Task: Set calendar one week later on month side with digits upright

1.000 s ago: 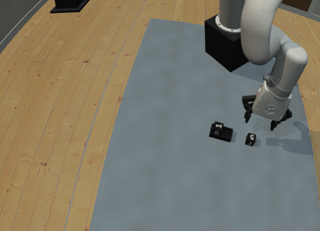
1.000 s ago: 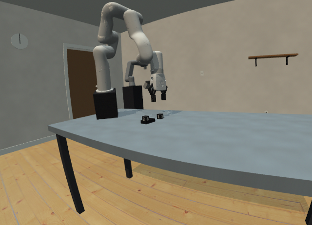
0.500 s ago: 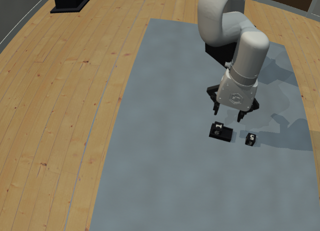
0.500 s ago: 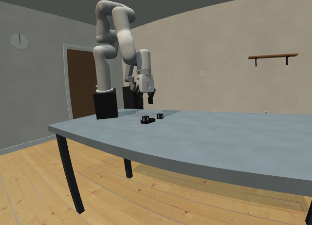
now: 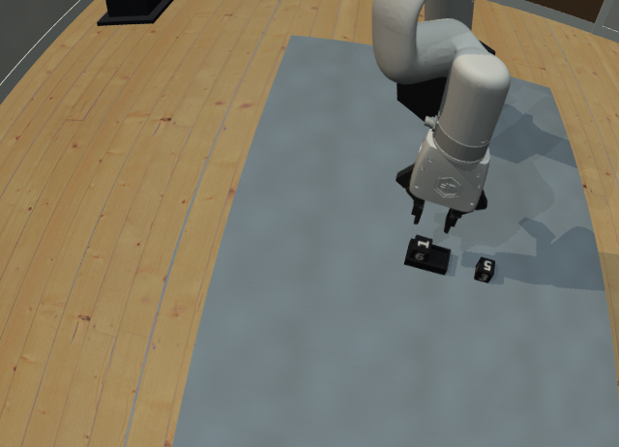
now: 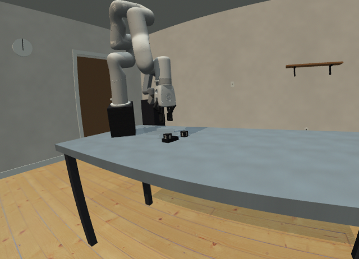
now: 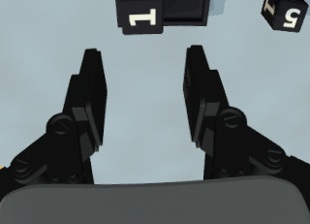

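The black tray (image 5: 430, 267) (image 6: 173, 139) (image 7: 205, 12) lies flat on the table. A black cube (image 5: 423, 244) (image 6: 167, 135) (image 7: 141, 16) stands in its left end in the top view, with a sideways 1 on top and a 6 on the side facing that camera; the exterior view shows 2 and 6. The tray's other end is empty. The second cube (image 5: 484, 270) (image 6: 184, 133) (image 7: 286, 11) lies on the table right of the tray, with a 5 on top and a 3 on one side. My gripper (image 5: 431, 226) (image 6: 165, 120) (image 7: 143, 67) is partly open and empty, above and behind the tray. No month name is readable.
The blue-grey table (image 5: 325, 283) (image 6: 231, 152) carries the tray and the loose cube. The arm's black base block (image 6: 121, 120) stands at the table's back. Arm shadows fall around the loose cube.
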`<action>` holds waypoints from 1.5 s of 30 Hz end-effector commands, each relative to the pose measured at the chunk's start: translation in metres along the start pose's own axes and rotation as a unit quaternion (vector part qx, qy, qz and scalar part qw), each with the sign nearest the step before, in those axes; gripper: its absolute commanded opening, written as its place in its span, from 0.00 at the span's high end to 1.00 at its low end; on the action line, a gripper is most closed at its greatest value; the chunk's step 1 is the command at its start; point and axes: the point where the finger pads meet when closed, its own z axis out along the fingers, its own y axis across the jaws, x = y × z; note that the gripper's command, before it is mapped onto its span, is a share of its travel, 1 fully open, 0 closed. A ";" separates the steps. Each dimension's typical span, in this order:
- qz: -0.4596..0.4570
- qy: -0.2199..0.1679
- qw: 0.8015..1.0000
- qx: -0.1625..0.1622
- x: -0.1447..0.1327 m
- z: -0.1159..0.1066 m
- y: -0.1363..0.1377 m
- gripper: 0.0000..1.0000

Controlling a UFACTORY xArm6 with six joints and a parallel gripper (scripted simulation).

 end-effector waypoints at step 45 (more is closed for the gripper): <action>0.000 -0.001 1.000 0.000 -0.002 0.017 0.000 0.53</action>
